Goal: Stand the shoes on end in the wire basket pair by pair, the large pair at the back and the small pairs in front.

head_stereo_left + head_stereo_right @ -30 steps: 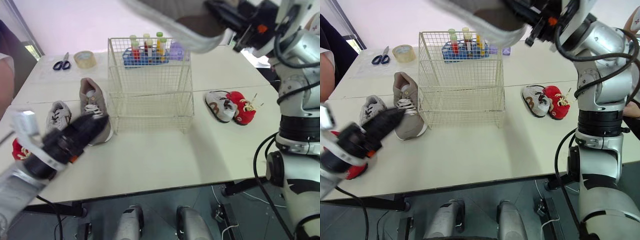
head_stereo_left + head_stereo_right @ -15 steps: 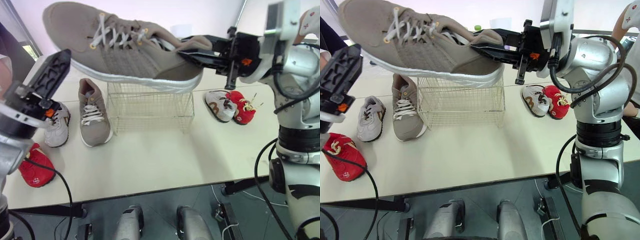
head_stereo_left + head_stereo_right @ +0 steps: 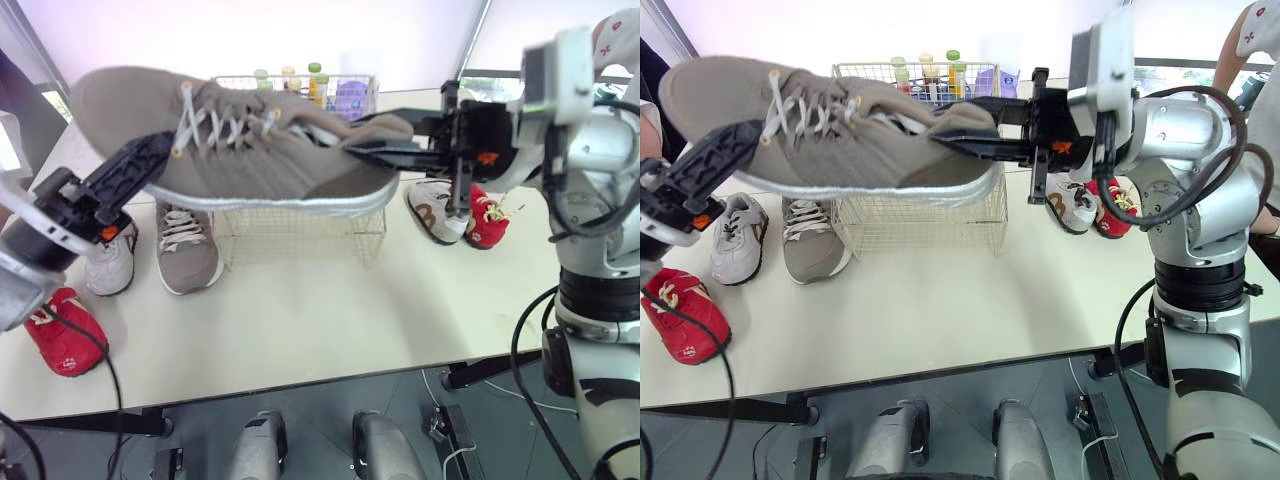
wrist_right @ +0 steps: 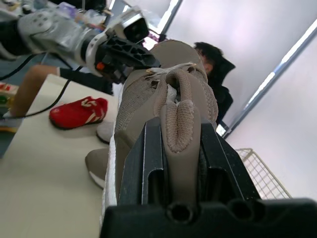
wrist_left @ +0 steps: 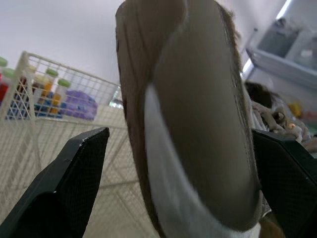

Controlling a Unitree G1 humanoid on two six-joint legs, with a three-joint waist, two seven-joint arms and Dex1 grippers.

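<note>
Over the counter (image 3: 330, 310), the large shoe (image 3: 260, 150) lies sideways, toe leftward, right fingers (image 4: 143, 163) clamping its heel, left fingers (image 5: 74, 183) open

A large taupe shoe (image 3: 250, 150) hangs level in the air in front of the wire basket (image 3: 300, 225), toe to the left. The right gripper (image 3: 378, 140) pinches its heel, and a black finger of the left gripper (image 3: 150, 158) lies along its toe. On the table (image 3: 330, 310), a second taupe shoe (image 3: 185, 245) lies just left of the basket, with a small grey shoe (image 3: 110, 255) beside it. A red shoe (image 3: 60, 330) sits near the front-left corner. Toward the right edge, a grey-and-brown shoe (image 3: 435, 210) touches another red one (image 3: 487, 215).
</note>
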